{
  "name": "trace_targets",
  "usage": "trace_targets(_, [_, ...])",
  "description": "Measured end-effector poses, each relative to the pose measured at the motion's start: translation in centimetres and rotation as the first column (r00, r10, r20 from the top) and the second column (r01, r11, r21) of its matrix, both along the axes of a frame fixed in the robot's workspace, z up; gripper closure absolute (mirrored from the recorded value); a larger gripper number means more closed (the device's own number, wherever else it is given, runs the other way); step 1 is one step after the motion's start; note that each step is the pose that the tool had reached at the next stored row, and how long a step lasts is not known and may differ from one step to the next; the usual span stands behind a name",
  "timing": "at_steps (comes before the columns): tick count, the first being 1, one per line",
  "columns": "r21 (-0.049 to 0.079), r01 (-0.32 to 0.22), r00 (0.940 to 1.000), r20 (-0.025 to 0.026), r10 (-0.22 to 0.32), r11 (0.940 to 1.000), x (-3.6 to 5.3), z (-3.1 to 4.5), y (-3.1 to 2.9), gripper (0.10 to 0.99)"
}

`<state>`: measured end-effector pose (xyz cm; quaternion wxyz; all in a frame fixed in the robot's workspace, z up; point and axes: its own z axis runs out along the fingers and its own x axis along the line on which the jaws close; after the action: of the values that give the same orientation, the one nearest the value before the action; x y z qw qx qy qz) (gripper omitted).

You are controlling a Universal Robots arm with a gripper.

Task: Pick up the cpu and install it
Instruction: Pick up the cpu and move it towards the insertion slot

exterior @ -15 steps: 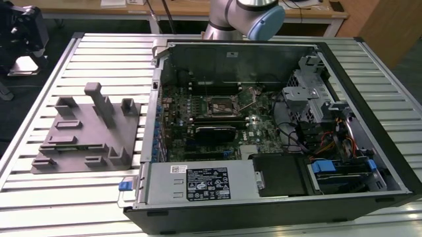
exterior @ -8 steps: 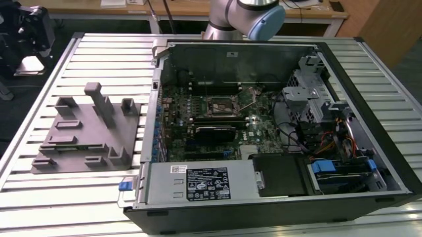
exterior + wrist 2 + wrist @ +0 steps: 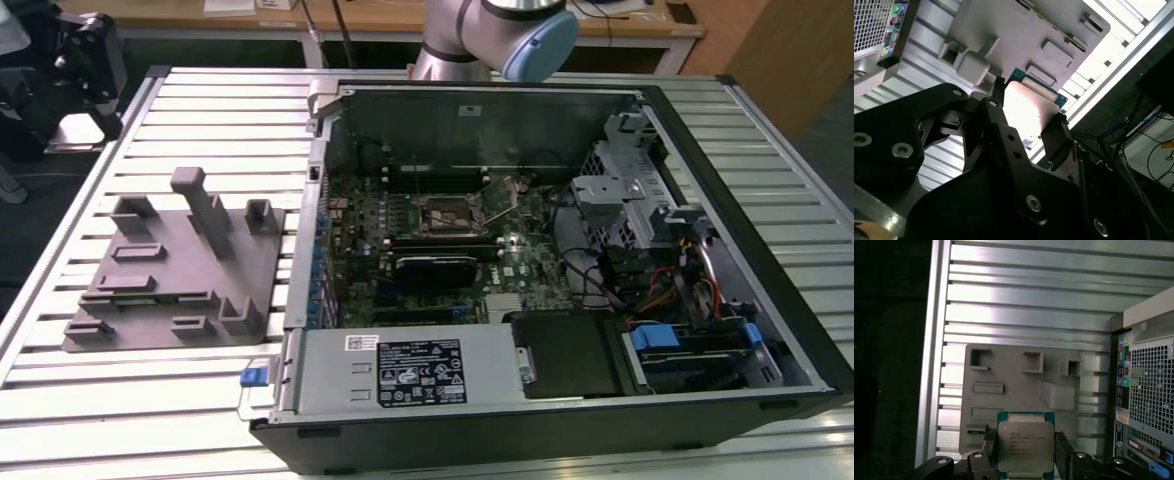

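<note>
In both wrist views my gripper point(image 3: 1025, 456) is shut on the cpu point(image 3: 1025, 446), a small square chip with a silvery top and a green rim. One dark finger point(image 3: 988, 452) presses each of two opposite edges. The second wrist view has the cpu point(image 3: 1026, 105) as a pale, brightly lit plate between the fingers point(image 3: 1056, 136), with the gripper point(image 3: 1026, 121) well above the table. Behind the chip lies the grey moulded tray point(image 3: 1014, 385). In the exterior view the dark square socket point(image 3: 450, 212) sits on the green motherboard point(image 3: 400, 215) inside the open computer case.
The grey tray point(image 3: 174, 270) lies on the slatted metal table point(image 3: 200, 110) at the exterior view's left of the case point(image 3: 747, 200). My arm point(image 3: 497, 30) rises behind the case's far wall. A power supply point(image 3: 400, 370) and drive cage point(image 3: 627, 200) fill the case's near and right sides.
</note>
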<state>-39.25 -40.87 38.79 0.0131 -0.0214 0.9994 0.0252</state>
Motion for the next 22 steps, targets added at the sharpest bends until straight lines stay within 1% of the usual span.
trace_targets(22, [0.000,0.000,1.0000,0.0000,0.000,1.0000,3.96,0.00,0.08,0.545])
